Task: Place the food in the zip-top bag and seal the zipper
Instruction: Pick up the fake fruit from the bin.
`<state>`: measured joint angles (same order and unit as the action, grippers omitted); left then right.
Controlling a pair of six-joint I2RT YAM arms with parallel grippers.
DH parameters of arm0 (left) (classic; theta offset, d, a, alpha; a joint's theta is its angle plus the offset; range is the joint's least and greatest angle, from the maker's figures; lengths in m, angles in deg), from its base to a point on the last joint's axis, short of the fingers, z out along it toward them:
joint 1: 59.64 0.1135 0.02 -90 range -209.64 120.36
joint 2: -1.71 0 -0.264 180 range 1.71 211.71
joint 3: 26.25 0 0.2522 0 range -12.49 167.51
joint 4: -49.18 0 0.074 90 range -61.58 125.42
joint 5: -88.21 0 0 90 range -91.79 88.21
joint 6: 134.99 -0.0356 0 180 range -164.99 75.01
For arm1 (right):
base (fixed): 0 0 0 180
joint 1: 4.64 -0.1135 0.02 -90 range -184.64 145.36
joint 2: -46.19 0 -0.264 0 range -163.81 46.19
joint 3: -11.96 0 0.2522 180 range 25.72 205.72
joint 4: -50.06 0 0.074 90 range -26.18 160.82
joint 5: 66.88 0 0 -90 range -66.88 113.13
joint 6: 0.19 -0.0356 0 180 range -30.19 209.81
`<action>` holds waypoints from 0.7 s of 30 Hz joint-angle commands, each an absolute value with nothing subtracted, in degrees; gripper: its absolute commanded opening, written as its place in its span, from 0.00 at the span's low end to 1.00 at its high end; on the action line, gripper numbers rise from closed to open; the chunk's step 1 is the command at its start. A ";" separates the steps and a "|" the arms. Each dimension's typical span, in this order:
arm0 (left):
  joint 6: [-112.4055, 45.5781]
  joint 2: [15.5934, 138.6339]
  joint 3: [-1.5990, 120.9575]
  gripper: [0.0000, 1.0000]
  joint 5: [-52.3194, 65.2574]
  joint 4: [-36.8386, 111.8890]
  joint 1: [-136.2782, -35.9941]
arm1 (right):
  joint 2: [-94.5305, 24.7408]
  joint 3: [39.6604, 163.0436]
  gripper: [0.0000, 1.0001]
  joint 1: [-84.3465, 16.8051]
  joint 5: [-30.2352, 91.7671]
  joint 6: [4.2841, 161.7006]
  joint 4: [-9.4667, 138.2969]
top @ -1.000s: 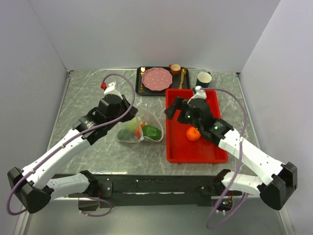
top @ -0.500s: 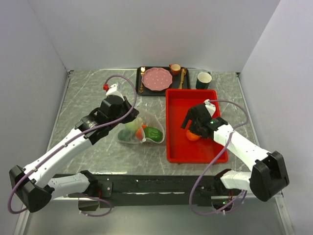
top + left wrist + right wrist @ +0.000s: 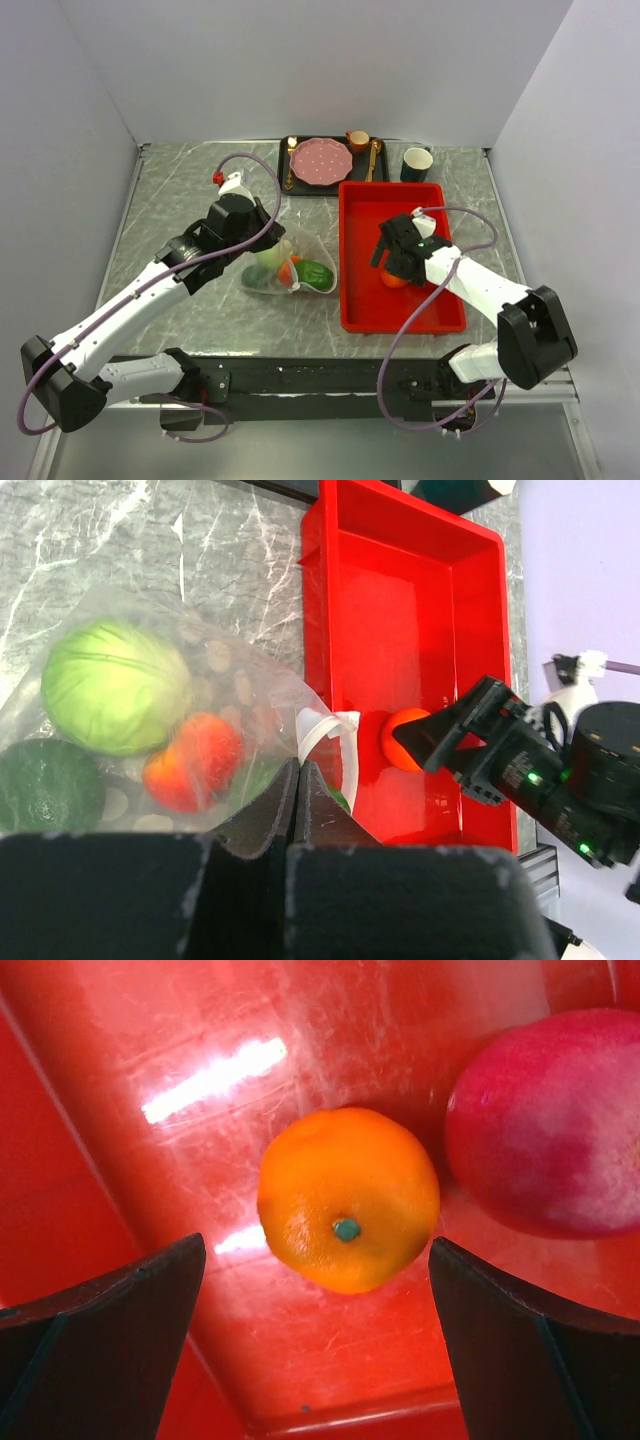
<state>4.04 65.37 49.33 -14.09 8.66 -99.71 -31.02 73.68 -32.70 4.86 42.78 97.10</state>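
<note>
The zip-top bag (image 3: 292,268) lies on the marble table left of the red tray (image 3: 440,215). In the left wrist view it holds the pale green cabbage (image 3: 115,685), dark avocado (image 3: 45,785), red-yellow fruit (image 3: 195,760) and a sliver of green pepper (image 3: 342,799). Its white zipper (image 3: 325,735) curls at the mouth. My left gripper (image 3: 298,772) is shut on the bag's edge, also in the top view (image 3: 262,237). My right gripper (image 3: 315,1250) is open, fingers either side of the orange (image 3: 348,1198) in the tray, and also shows in the top view (image 3: 395,262). The red fruit (image 3: 555,1125) lies beside the orange.
A black tray at the back holds a pink plate (image 3: 321,160), a small brown cup (image 3: 358,140) and gold cutlery. A dark cup (image 3: 417,162) stands behind the red tray. White walls close in both sides and the back.
My right gripper has swung from the tray's far left part toward the near side and now hangs over the orange. My left gripper and the bag have hardly moved.
</note>
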 commanded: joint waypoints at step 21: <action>2.82 66.13 50.18 0.01 -12.78 10.73 -99.19 | -31.95 69.93 0.64 -30.31 9.49 43.05 84.75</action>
<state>3.91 66.26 49.33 -13.41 8.68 -99.56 -33.10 71.08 -30.73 8.05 42.93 88.94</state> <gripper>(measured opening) 0.012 0.762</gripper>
